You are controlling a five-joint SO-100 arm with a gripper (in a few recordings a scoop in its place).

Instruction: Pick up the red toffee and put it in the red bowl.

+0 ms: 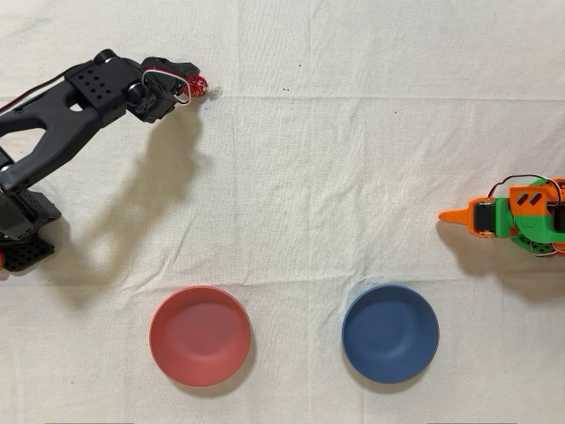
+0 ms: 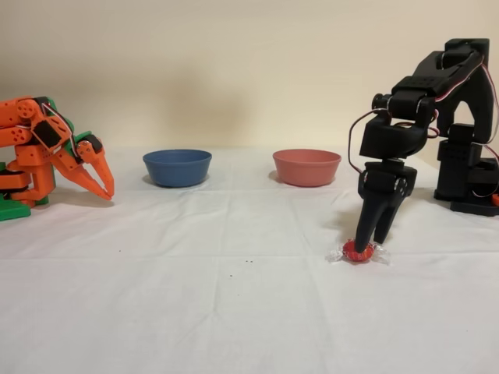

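Observation:
The red toffee [image 2: 359,252] lies on the white cloth with its clear twisted ends sticking out, and it also appears at the upper left of the overhead view [image 1: 199,87]. My black arm's gripper [image 2: 370,238] points straight down onto it. Its fingers stand part open, with the tips at the candy. One fingertip [image 2: 362,236] touches the toffee's top and the other comes down just beside it. From above, the gripper [image 1: 188,84] sits right against the toffee's left side. The red bowl [image 1: 200,336] [image 2: 306,167] is empty, well away from the gripper.
A dark blue bowl [image 1: 390,333] [image 2: 177,167] stands beside the red one. The idle orange arm [image 1: 512,216] [image 2: 54,152] rests at the other side of the table. Open cloth lies between the toffee and the bowls.

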